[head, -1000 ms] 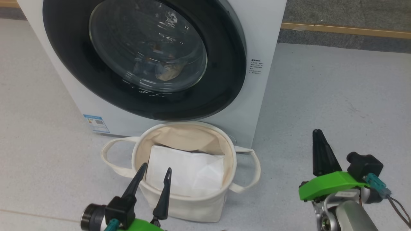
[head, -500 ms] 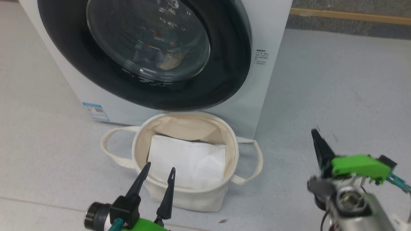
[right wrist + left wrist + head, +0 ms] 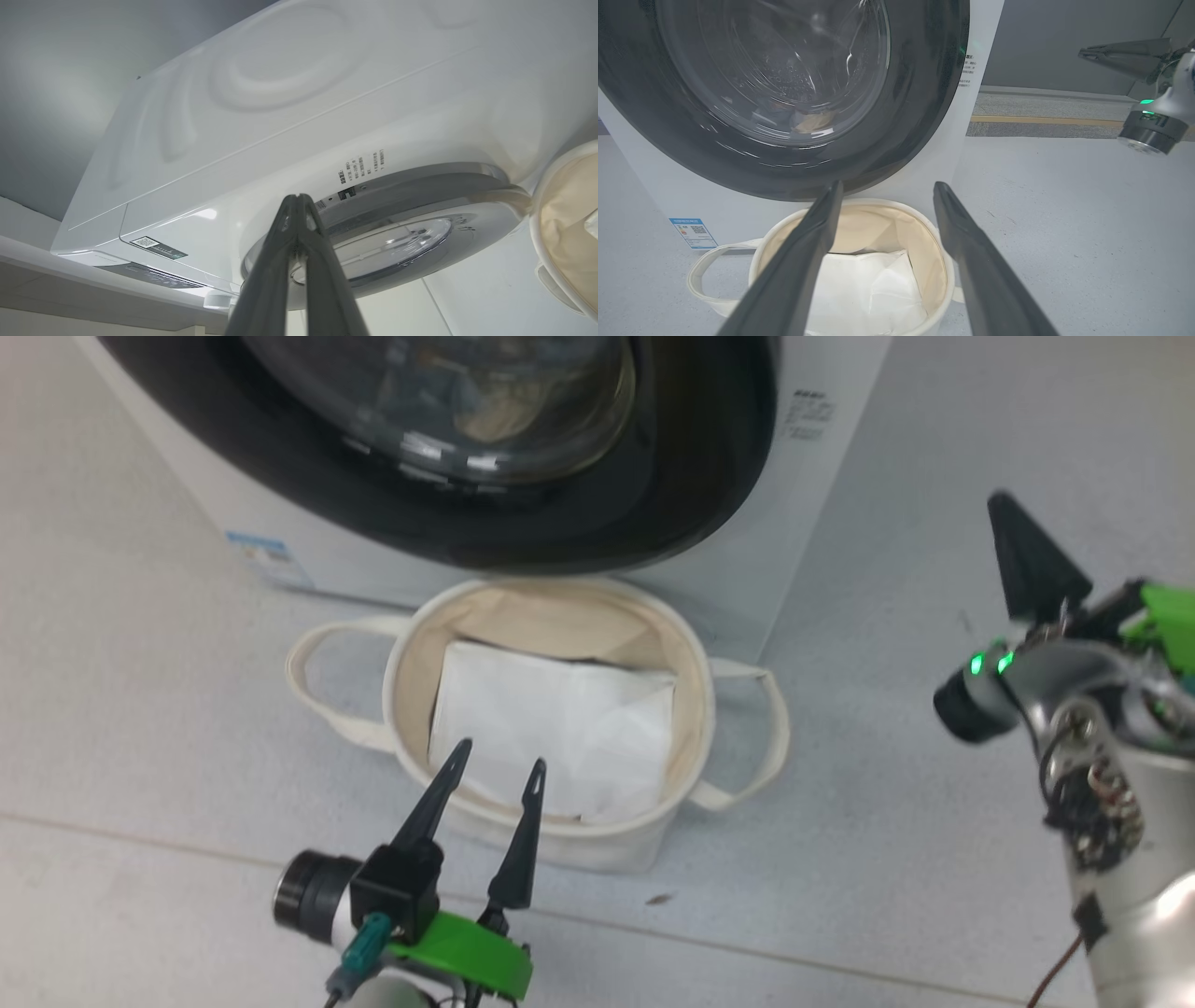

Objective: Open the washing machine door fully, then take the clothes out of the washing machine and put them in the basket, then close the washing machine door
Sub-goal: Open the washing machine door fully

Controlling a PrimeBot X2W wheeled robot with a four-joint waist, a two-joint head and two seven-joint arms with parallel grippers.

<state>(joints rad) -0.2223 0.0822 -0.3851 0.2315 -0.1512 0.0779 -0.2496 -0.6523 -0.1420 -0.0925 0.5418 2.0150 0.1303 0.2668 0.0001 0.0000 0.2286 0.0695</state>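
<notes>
Your left gripper [image 3: 501,753] hangs low in front of the basket [image 3: 597,847], its two dark fingers spread apart with nothing between them. In the head view their tips overlap the basket's near rim. Your right gripper [image 3: 1001,506] is up at the right of the head view, well apart from the basket, out beside the right front corner of the washing machine [image 3: 747,574] and touching nothing. In its own wrist view you see its fingers pressed together into one point, empty, showing against the rim of the washing machine door [image 3: 695,476]. That door sits shut against the white front, glossy black around its glass porthole. Through the glass you can make out the clothes [image 3: 809,122] lying low in the drum: a patch of cream-beige cloth with some blue beside it, the print too faint to read. The basket stands on the grey floor [image 3: 887,821] just before the washer, under the lower curve of the door, its two loop handles out to either side. Inside it lies a flat white sheet [image 3: 551,737]. A small blue label [image 3: 257,551] is low on the washer's front.
</notes>
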